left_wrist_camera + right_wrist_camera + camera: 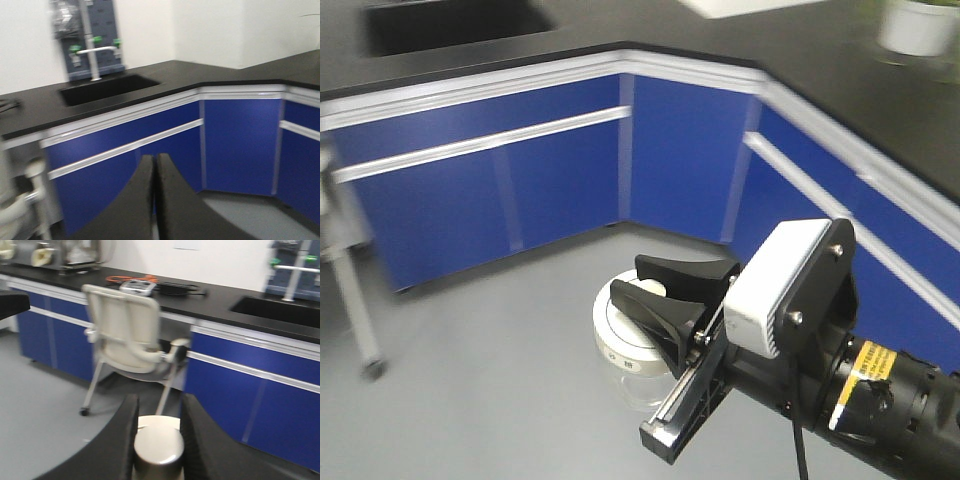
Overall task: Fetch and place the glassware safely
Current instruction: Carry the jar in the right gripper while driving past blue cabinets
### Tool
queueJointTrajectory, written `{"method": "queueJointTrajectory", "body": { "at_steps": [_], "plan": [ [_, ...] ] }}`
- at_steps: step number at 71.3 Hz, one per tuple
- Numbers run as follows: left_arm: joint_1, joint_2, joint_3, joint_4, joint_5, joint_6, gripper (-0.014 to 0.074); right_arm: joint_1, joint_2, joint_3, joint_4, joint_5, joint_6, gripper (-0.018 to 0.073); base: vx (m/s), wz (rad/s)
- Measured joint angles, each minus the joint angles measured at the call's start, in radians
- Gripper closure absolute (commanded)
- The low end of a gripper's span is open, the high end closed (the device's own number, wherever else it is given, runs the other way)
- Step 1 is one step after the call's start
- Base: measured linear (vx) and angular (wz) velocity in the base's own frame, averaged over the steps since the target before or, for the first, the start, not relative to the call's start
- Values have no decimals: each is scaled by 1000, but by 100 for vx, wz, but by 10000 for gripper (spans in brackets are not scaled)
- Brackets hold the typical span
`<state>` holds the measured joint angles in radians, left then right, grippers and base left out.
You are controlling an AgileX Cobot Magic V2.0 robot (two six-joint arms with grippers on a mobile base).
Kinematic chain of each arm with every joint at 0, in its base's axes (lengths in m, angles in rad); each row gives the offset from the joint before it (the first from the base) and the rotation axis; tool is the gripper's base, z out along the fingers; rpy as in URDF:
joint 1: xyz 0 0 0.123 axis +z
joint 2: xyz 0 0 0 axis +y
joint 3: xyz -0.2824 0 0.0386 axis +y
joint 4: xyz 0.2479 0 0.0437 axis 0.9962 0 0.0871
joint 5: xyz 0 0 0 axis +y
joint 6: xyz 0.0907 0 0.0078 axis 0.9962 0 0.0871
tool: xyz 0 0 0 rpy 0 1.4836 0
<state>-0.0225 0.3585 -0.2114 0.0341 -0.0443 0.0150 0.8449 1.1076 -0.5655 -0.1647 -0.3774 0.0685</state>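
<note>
Exterior front-facing view showed my right gripper (638,283) pinched narrow on the knob (648,288) of the jar (625,365). Its cream lid (616,335) sat just under my fingers (670,270), with grey floor (500,330) behind it. Ahead, blue cabinets (520,190) wrapped round a corner under a black counter (650,30), a sink (450,25) at the far left. From the right wrist I saw a white chair (125,335) standing beyond the jar, against the counter. My left gripper (155,162) was closed on nothing, fingers touching, facing cabinets and a tap (94,55).
</note>
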Motion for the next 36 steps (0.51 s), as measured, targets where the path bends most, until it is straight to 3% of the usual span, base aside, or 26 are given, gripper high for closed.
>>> {"method": "queueJointTrajectory", "body": {
  "at_steps": [36],
  "plan": [
    [0, 0, 0, 0, 0, 0, 603, 0, 0, 0, 0, 0, 0, 563, 18, -82]
  ]
}}
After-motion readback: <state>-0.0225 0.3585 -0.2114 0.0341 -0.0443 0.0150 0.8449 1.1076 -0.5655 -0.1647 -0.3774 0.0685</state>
